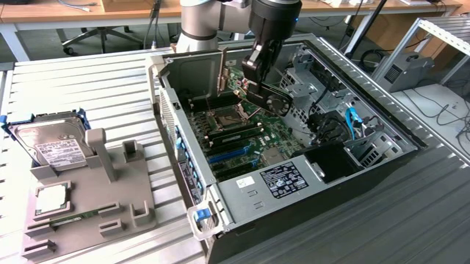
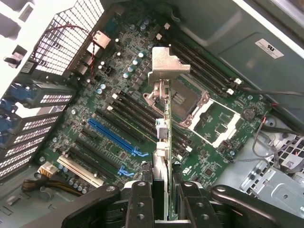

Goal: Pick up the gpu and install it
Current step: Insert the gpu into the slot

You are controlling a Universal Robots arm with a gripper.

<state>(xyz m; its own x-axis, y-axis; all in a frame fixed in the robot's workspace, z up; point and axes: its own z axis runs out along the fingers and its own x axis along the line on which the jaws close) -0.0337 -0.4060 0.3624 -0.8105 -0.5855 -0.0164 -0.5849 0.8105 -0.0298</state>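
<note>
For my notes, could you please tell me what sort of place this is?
Probably a robotics lab: a robot arm over an open PC case, a slatted metal table, office desks behind.

gpu [image 2: 166, 118] bracket bare silvery metal, gripper [image 2: 165, 192] matt black, table [image 1: 88, 82] ribbed grey metal

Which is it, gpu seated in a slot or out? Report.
Out. The gpu is held edge-on in the tool, clear above the motherboard; the blue slot stands bare.
</note>
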